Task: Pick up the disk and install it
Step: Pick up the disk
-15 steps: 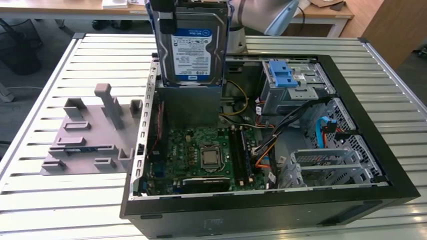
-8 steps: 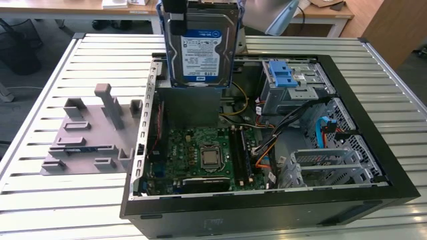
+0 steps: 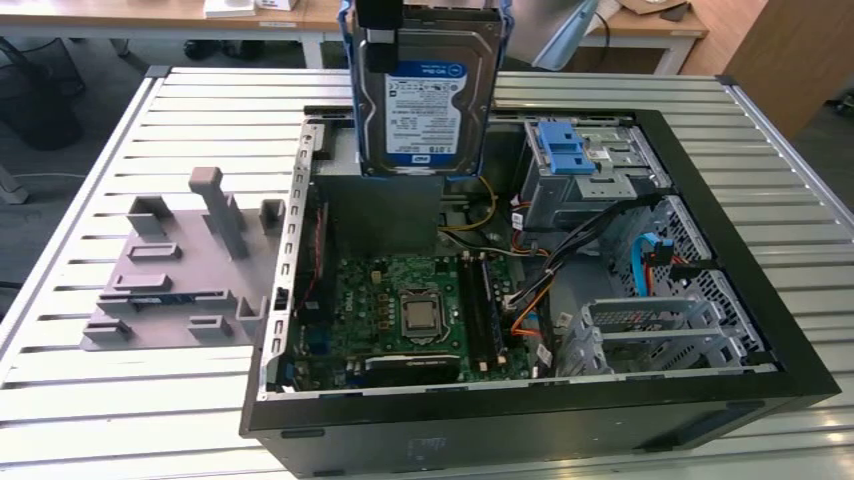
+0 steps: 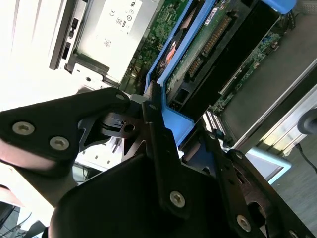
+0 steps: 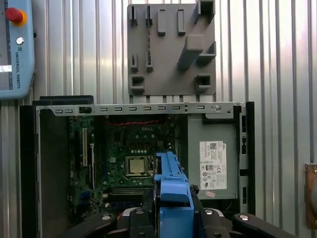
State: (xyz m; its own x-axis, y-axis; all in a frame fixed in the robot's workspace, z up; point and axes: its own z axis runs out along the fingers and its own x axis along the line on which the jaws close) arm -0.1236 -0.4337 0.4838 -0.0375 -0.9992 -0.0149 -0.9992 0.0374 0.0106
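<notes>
A slatted metal table [image 3: 134, 400] lies well below the gripper [image 5: 172, 210] and carries an open computer case [image 3: 534, 430] directly under it. The case's black walls and folded metal rim make hard edges all round. The widest open room looks to be straight above the circuit board [image 3: 400, 300]. The metal cage [image 3: 587, 165] and its cables [image 3: 587, 235], lower and off to one side of the gripper, look crowded. The disk [image 3: 427, 95] hangs upright from the gripper, clear above the case and touching nothing else. It is probably stiff, fairly heavy and sensitive to knocks, so its blue plastic frame [image 5: 171, 183] seems a better hold than the label face. The fingers [image 4: 153, 134] are clamped tight on that frame's upper end.
</notes>
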